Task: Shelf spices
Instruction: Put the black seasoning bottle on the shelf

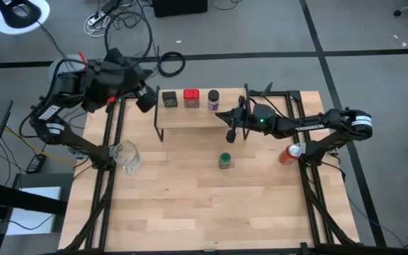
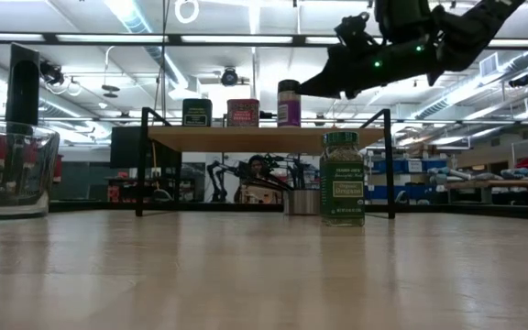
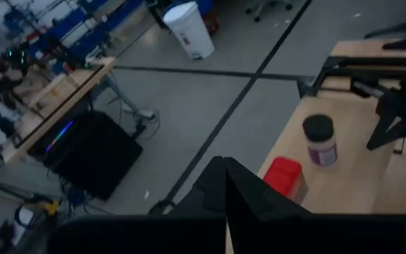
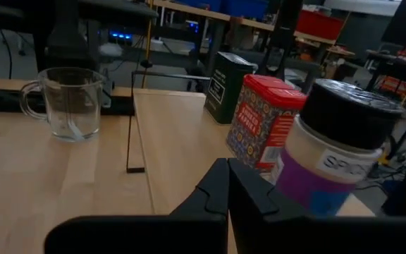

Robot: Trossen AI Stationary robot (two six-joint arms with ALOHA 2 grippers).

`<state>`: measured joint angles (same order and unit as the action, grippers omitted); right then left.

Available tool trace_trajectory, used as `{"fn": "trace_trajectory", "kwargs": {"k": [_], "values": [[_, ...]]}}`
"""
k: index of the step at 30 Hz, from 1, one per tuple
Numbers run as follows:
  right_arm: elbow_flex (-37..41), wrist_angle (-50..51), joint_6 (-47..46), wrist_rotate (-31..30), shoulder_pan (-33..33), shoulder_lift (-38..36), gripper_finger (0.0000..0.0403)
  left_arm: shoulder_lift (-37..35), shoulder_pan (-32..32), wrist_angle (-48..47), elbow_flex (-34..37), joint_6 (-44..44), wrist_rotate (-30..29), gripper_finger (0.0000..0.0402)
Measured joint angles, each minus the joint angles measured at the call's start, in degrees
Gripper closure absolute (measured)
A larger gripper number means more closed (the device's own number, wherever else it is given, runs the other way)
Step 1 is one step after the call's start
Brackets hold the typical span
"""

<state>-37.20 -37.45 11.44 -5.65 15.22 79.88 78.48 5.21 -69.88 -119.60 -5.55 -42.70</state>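
Note:
The shelf (image 1: 190, 118) stands at the table's far middle. On its plank stand a dark square tin (image 1: 169, 99), a red square tin (image 1: 191, 98) and a dark-lidded purple-labelled jar (image 1: 213, 99), each on its base. A green jar (image 1: 225, 161) stands upright on the tabletop in front of the shelf (image 2: 246, 139). My right gripper (image 4: 228, 171) is shut and empty. It is level above the plank, just on the near side of the purple jar (image 4: 333, 155). My left gripper (image 3: 224, 169) is shut and empty, raised off the shelf's left end (image 1: 146, 99).
A clear glass cup (image 1: 127, 157) stands at the table's left side. A red drink can (image 1: 290, 153) stands at its right side, under my right arm. The near half of the tabletop (image 1: 204, 212) is bare wood.

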Motion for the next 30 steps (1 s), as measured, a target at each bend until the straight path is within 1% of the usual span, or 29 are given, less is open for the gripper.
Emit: {"fn": "trace_trajectory", "kwargs": {"k": [3, 7, 10, 15, 19, 24, 30], "values": [[-1.69, -0.02, 0.00, -0.09, 0.01, 1.90, 0.0402, -3.58, -0.48, 1.65, 8.12, 3.54, -1.01, 0.0401], [-3.24, 0.20, 0.00, -0.29, 0.01, 4.21, 0.0403, -9.00, -1.49, 7.63, 20.75, 7.45, -0.96, 0.0401], [-3.83, 1.46, 0.00, -0.96, -0.02, 5.40, 0.0403, -13.69, -2.15, 13.12, 30.39, 10.46, -0.94, 0.0401], [-3.93, 1.38, 0.01, -3.72, -0.04, 5.99, 0.0403, -21.35, -3.19, 23.94, 46.72, 14.77, -0.44, 0.0401], [-3.94, 1.44, 0.02, -5.90, -0.02, 6.16, 0.0403, -26.58, -3.30, 34.38, 58.72, 16.28, 1.49, 0.0401], [-3.90, 1.68, 0.04, -7.23, 0.22, 6.24, 0.0403, -29.96, -3.28, 45.07, 70.69, 18.35, 5.74, 0.0401], [-3.90, 1.31, 0.07, -8.72, 0.36, 6.24, 0.0403, -30.36, -3.41, 54.63, 80.31, 22.79, 9.93, 0.0401]]}}
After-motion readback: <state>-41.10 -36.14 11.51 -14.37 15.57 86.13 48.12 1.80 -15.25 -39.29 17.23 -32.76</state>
